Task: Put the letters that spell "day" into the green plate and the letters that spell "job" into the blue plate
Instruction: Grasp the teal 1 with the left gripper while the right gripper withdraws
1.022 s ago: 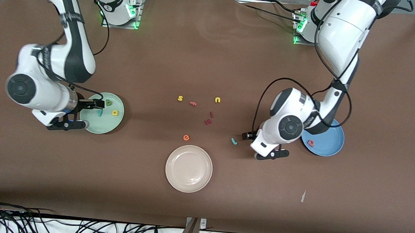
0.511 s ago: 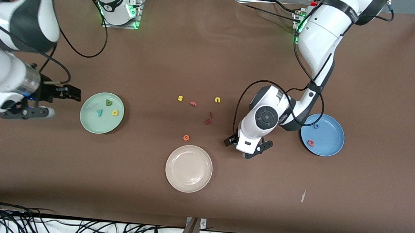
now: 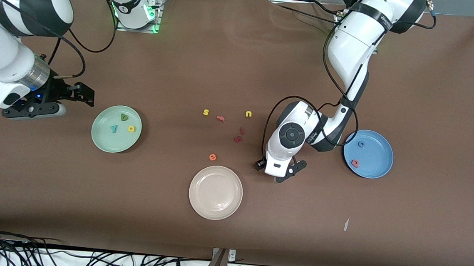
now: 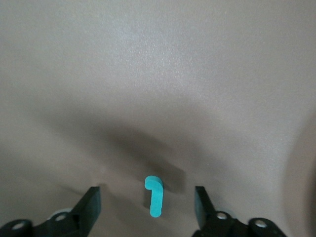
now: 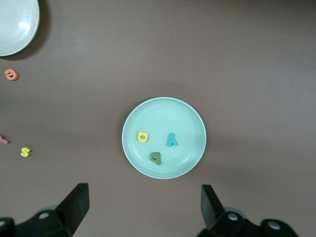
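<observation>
The teal "j" (image 4: pixel 154 196) lies flat on the brown table between the fingers of my left gripper (image 4: pixel 147 193), which is open, with a gap on each side. In the front view the left gripper (image 3: pixel 260 164) sits low, between the cream-white plate and the blue plate, and the hand hides the "j". The blue plate (image 3: pixel 379 157) holds the blue "o" (image 3: pixel 361 144) and the pink-red "b" (image 3: pixel 355 162). The green plate (image 3: pixel 105 140) holds the dark green letter (image 3: pixel 124 117), the teal "y" (image 3: pixel 114 129) and the yellow letter (image 3: pixel 131 129). My right gripper (image 3: pixel 86 95) hangs open and empty beside the green plate (image 5: pixel 190 118).
A cream-white plate (image 3: pixel 215 192) sits nearer the front camera. Loose on the table's middle lie a yellow "s" (image 3: pixel 206 112), a pink "f" (image 3: pixel 220 118), a yellow "n" (image 3: pixel 248 114), two dark red pieces (image 3: pixel 238 139) and an orange "e" (image 3: pixel 212 157). A white scrap (image 3: pixel 346 224) lies near the front edge.
My left gripper has moved from beside the blue plate to over the teal "j", and its fingers have narrowed slightly. The right arm has pulled back off the green plate and risen.
</observation>
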Controlling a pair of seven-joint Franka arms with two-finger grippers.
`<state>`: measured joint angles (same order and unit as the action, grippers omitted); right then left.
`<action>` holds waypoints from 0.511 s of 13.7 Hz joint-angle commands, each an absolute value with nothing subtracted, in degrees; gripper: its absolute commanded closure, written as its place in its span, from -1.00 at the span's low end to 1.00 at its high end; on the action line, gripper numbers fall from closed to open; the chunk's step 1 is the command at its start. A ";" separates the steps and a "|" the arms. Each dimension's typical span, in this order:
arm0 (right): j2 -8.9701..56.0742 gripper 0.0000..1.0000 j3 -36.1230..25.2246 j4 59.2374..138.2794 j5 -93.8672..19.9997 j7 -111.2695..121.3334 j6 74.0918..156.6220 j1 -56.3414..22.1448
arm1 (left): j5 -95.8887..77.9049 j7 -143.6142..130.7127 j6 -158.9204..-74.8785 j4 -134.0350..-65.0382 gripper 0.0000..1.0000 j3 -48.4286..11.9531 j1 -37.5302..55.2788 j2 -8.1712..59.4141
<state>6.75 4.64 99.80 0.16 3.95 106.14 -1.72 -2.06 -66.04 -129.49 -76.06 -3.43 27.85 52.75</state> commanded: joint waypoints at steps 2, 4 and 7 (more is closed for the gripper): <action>1.06 -1.00 4.23 100.81 -0.35 2.74 104.70 -0.35 | -2.72 -66.71 -129.11 -73.74 -0.19 -2.37 29.18 54.49; 0.79 -1.00 -0.34 101.33 -6.20 1.58 100.91 -0.35 | -2.72 -66.36 -129.11 -73.74 0.19 -2.37 29.09 54.49; 0.79 -1.00 -0.09 101.16 -5.80 2.46 101.25 -0.53 | -2.64 -65.92 -129.11 -73.74 0.73 -2.37 29.00 54.49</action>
